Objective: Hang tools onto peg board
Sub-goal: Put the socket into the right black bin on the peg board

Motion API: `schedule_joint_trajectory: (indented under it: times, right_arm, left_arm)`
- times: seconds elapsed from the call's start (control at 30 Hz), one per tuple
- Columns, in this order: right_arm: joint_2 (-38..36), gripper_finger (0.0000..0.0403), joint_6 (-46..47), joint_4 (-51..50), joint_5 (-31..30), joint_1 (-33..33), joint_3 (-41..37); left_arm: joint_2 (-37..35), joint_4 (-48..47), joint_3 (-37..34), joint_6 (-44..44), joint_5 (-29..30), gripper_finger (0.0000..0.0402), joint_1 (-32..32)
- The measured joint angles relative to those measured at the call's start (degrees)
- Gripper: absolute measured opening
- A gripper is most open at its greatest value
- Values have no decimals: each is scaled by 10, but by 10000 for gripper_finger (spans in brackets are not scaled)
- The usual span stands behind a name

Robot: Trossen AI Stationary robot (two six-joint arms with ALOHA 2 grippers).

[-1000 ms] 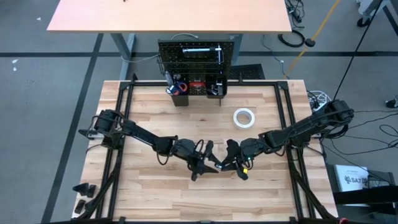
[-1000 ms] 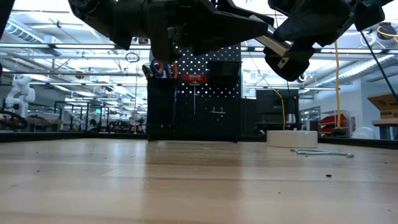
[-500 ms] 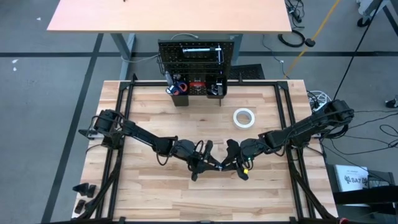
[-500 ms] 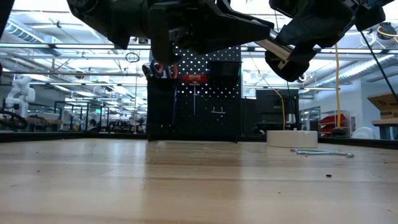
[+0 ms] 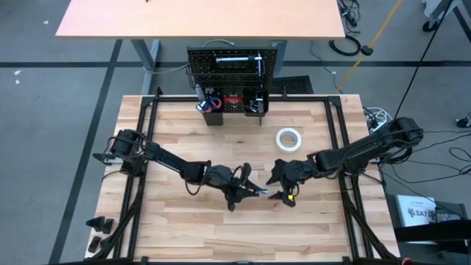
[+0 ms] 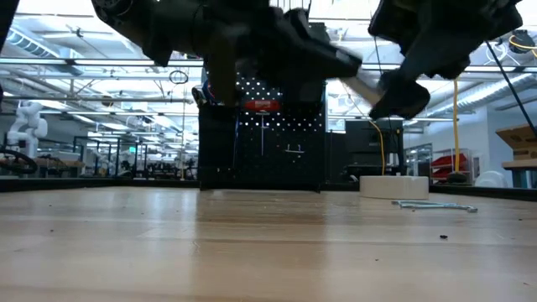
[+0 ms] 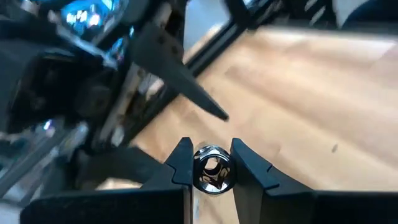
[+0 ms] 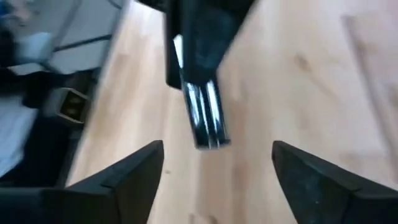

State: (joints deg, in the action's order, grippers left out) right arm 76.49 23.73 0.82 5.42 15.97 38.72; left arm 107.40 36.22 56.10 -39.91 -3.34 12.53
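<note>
Above mid-table, silver socket (image 7: 212,170) pinched in left hand (image 7: 211,163), just off wide-spread, empty right hand (image 8: 214,163).

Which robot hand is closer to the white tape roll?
The right gripper. It hangs open just in front of the white tape roll, toward the table's near edge. The left gripper is farther off to the left, shut on the silver socket.

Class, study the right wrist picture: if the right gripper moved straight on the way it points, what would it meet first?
Most likely the silver socket held by the left gripper; it lies directly ahead of the open right gripper, though depth is unclear.
</note>
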Motion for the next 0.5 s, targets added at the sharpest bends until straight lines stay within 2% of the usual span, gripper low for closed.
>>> schedule_joint_trajectory:
  times: [0.23, 0.43, 0.5]
  right_arm:
    - [-64, 307, 17, -134, -98, -9, 0]
    - [-101, 308, 17, -195, -212, -10, 0]
    - [-107, 308, 17, -203, -229, -10, 0]
  left_arm:
    - [-16, -23, 0, -2, 151, 54, -2]
    - [-27, 9, 23, -68, 298, 54, -17]
    - [-27, 22, 43, -102, 320, 54, -27]
